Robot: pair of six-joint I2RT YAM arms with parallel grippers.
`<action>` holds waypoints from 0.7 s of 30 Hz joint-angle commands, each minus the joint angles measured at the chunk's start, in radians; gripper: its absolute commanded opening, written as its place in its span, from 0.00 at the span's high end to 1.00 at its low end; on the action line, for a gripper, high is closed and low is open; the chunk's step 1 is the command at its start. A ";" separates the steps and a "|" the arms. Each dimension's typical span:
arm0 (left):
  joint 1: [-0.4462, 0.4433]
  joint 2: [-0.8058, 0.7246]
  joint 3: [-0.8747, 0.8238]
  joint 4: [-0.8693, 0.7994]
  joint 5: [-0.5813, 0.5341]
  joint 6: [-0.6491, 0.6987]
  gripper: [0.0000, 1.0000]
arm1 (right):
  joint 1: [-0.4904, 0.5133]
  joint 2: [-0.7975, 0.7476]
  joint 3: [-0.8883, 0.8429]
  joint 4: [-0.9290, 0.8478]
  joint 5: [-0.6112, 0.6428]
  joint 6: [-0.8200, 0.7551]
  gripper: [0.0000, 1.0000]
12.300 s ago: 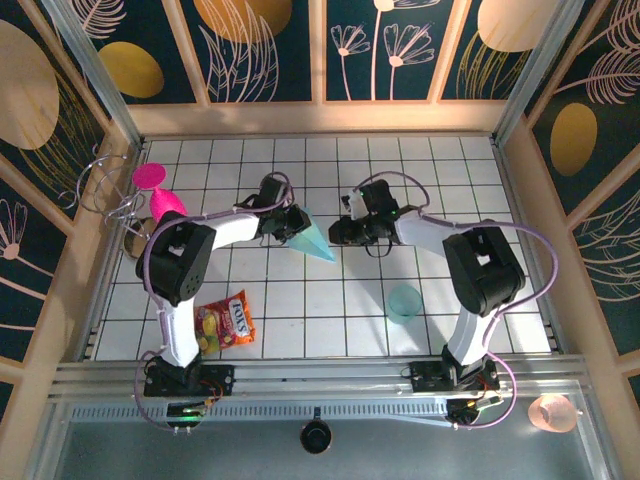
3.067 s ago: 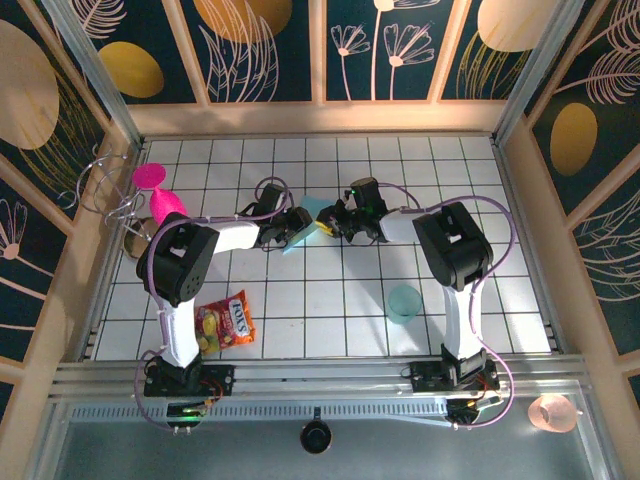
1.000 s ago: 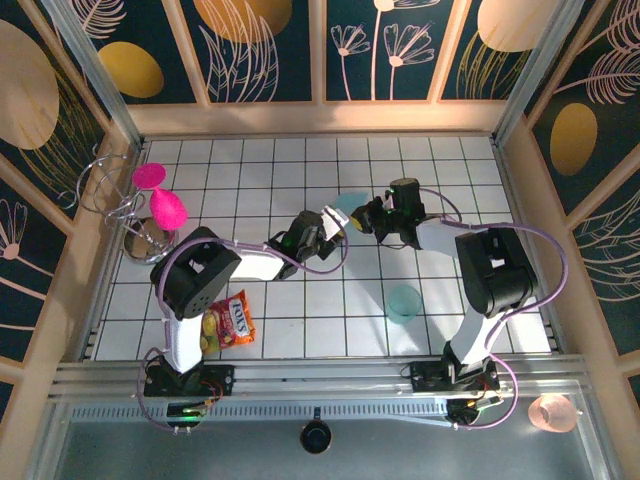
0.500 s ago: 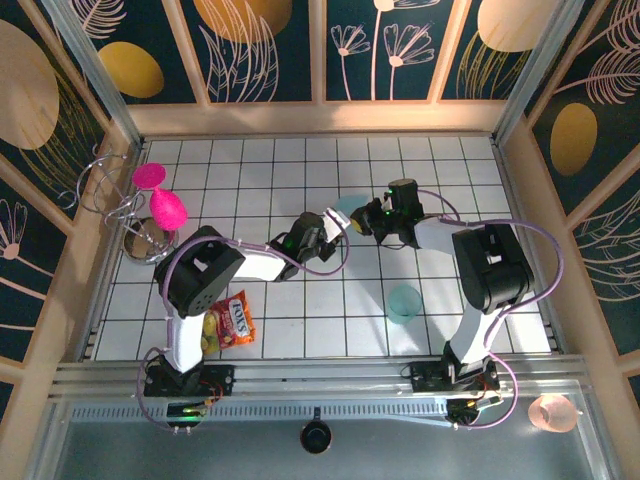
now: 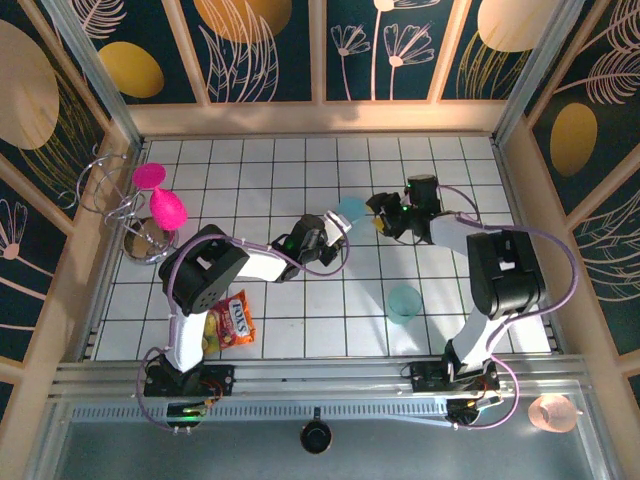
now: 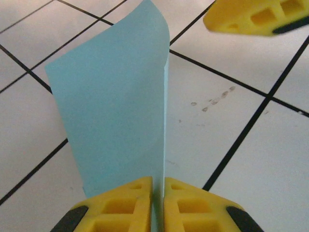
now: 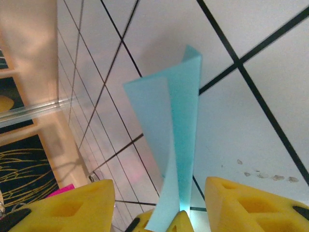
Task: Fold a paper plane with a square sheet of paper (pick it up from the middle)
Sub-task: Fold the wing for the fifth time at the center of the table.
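- The only printing is on a red and yellow sweets bag (image 5: 228, 322) at the lower left of the top view; its letters are too small to read for certain.
- The folded sheet of light-blue paper (image 6: 116, 111) carries no writing. It stands upright off the white tiled table (image 5: 250, 160), just above the middle of the top view.
- The left gripper (image 6: 157, 193) is clenched on the sheet's lower edge, its yellow fingertips pressed together with the paper between them.
- The right gripper (image 7: 159, 186) is released: its two yellow fingers (image 7: 251, 203) stand apart on either side of the sheet, and neither touches it.
- In the top view the two grippers meet nose to nose around the paper, the left one coming from the lower left and the right one from the right.
- Bare tiles lie all around them. A translucent teal cup (image 5: 404, 302) stands well apart, below and to the right.
- Two pink shapes on a wire stand (image 5: 140, 205) sit at the table's left edge, against the wooden side wall.
- In the top view the paper is a small blue patch, partly covered by the grippers, so its folds cannot be made out there.
- The left wrist view cuts off the sheet's bottom edge behind the fingertips, and a right finger pokes in at the upper right corner.
- In the right wrist view the sheet shows two layers that spread apart towards the top.
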 commanded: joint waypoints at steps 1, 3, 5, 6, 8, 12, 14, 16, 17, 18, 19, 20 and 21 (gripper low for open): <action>-0.005 0.036 0.021 0.004 0.069 -0.058 0.88 | -0.010 -0.037 -0.022 -0.047 0.046 -0.057 0.48; -0.003 0.042 0.022 -0.005 0.085 -0.082 0.90 | -0.016 -0.044 -0.032 -0.048 0.054 -0.066 0.47; 0.000 0.042 0.022 -0.004 0.091 -0.113 0.92 | -0.020 -0.050 -0.049 -0.034 0.055 -0.073 0.47; 0.004 0.040 0.021 -0.002 0.096 -0.131 0.92 | -0.022 -0.056 -0.056 -0.027 0.057 -0.078 0.46; 0.015 0.031 0.015 0.001 0.117 -0.185 0.93 | -0.023 -0.063 -0.064 -0.021 0.062 -0.100 0.45; 0.047 0.010 0.018 -0.018 0.210 -0.307 0.95 | -0.022 -0.071 -0.064 -0.023 0.057 -0.179 0.43; 0.060 0.011 0.022 -0.044 0.259 -0.373 0.96 | -0.021 -0.073 -0.068 -0.024 0.061 -0.229 0.41; 0.068 0.016 0.022 -0.059 0.310 -0.424 0.96 | -0.020 -0.077 -0.078 -0.019 0.063 -0.277 0.40; 0.071 0.017 0.022 -0.068 0.327 -0.446 0.96 | -0.019 -0.077 -0.085 -0.012 0.062 -0.297 0.39; 0.075 0.022 0.022 -0.077 0.343 -0.471 0.97 | -0.020 -0.077 -0.090 -0.008 0.063 -0.316 0.38; 0.079 0.022 0.022 -0.079 0.365 -0.493 0.97 | -0.019 -0.082 -0.099 0.000 0.066 -0.334 0.37; 0.083 0.021 0.022 -0.081 0.382 -0.513 0.97 | -0.017 -0.085 -0.108 0.012 0.068 -0.352 0.36; 0.086 0.018 0.022 -0.078 0.394 -0.536 0.98 | -0.014 -0.088 -0.116 0.025 0.068 -0.373 0.36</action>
